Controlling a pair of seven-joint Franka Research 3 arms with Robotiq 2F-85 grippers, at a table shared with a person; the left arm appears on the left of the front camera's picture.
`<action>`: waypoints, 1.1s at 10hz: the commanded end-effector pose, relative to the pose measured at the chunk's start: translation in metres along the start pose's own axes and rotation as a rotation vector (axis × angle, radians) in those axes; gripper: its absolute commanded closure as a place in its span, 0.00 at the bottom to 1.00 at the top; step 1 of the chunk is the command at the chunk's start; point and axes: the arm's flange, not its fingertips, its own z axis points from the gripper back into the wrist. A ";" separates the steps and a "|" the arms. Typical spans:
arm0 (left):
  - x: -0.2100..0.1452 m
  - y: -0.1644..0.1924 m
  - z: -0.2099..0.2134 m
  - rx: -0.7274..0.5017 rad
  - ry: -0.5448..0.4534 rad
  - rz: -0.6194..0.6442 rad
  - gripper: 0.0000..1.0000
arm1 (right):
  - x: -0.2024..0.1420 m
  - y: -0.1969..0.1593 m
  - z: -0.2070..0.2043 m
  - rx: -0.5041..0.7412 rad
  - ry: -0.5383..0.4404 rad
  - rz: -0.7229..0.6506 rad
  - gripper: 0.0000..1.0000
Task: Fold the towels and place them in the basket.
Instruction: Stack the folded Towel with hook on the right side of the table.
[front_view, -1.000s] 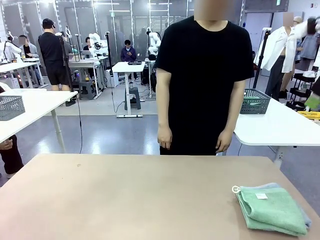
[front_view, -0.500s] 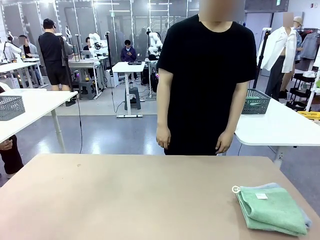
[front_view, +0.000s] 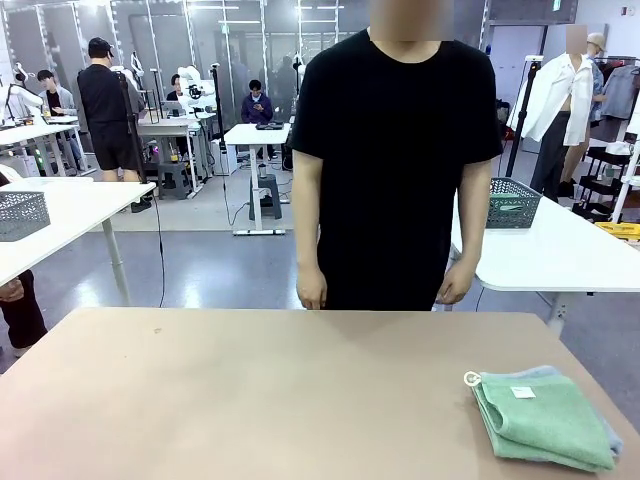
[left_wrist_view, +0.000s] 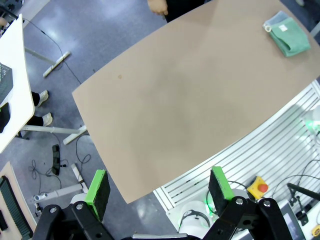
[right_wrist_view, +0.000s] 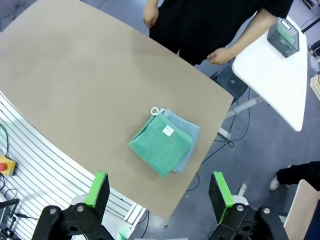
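From my right wrist view I see the towels (right_wrist_view: 164, 141) stacked and folded, mint green over pale blue-grey, near the table's (right_wrist_view: 75, 75) corner by the person's side; my front view puts them close to its right edge. Wide bare tabletop lies leftward. Both the left gripper (left_wrist_view: 159, 193) and right gripper (right_wrist_view: 158, 195) hang high, jaws wide, empty.

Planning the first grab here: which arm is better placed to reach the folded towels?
Probably the right. The towels lie stacked near the table's right edge, well ahead of and far below the open right gripper. From the open left gripper they sit at the far corner.
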 end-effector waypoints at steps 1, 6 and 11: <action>0.001 0.000 0.002 0.006 0.002 -0.001 0.00 | 0.000 0.002 0.004 -0.007 -0.012 0.009 0.00; 0.001 0.000 0.002 0.006 0.002 -0.001 0.00 | 0.000 0.002 0.004 -0.007 -0.012 0.009 0.00; 0.001 0.000 0.002 0.006 0.002 -0.001 0.00 | 0.000 0.002 0.004 -0.007 -0.012 0.009 0.00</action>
